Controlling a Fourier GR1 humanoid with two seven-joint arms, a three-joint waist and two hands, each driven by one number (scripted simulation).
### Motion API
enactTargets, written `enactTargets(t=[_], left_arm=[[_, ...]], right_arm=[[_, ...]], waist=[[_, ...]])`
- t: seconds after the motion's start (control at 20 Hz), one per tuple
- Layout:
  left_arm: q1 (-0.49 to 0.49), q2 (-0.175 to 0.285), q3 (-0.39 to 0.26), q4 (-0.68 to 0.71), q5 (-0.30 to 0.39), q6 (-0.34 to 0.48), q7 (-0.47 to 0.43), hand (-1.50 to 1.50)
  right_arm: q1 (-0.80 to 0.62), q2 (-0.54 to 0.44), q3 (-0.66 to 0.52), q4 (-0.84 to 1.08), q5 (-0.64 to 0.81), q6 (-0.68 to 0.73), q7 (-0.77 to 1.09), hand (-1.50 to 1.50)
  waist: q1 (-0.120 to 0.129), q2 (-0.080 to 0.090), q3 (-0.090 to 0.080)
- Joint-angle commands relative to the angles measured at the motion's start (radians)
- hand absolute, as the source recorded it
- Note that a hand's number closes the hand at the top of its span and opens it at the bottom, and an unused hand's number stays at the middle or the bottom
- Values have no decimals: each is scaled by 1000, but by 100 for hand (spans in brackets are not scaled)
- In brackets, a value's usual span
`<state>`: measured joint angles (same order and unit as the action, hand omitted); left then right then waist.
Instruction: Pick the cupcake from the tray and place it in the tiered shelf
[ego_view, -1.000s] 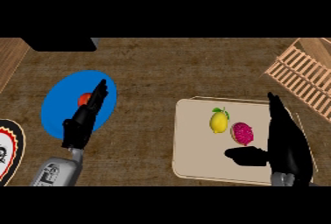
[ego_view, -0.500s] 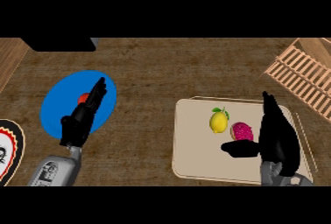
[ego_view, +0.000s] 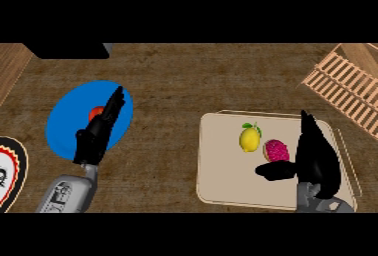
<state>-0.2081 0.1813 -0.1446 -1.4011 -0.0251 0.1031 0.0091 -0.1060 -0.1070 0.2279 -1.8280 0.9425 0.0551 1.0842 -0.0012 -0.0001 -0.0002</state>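
Brown wood-grain surface (ego_view: 184, 75). Resting on it: blue plate (ego_view: 63, 125) at left, beige tray (ego_view: 221, 170) at right, slatted wooden shelf (ego_view: 343, 82) in far right corner.

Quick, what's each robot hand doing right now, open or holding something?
Left robot hand: open, holding nothing, over the blue plate.
Right robot hand: open, beside the cupcake on the tray, not holding it.

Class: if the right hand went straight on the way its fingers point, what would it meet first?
Probably nothing soon: beyond the tray lies bare counter. The tiered shelf sits just right of that line; its corner might be grazed, depth unclear.
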Motion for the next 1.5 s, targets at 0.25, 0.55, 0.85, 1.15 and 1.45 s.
enactTargets(t=[0.25, 0.55, 0.85, 1.15, 1.45], left_arm=[[-2, -1, 55, 44, -9, -52, -40, 0], [90, -24, 35, -29, -27, -65, -48, 0], [9, -27, 96, 5, -32, -89, -22, 0], [40, -85, 48, -69, -96, -51, 54, 0], [19, -63, 104, 12, -72, -102, -28, 0]], right_arm=[[-52, 72, -45, 162, 70, -24, 5, -150], [22, 71, -90, 191, 70, -78, -81, -150], [-28, 84, -102, 141, 49, 32, -32, -150], [-31, 99, -122, 300, 45, -67, -123, -150], [8, 106, -39, 313, 72, -37, -125, 150]], waist=[[2, 1, 0], [4, 0, 0], [0, 0, 0], [3, 0, 0], [1, 0, 0]])
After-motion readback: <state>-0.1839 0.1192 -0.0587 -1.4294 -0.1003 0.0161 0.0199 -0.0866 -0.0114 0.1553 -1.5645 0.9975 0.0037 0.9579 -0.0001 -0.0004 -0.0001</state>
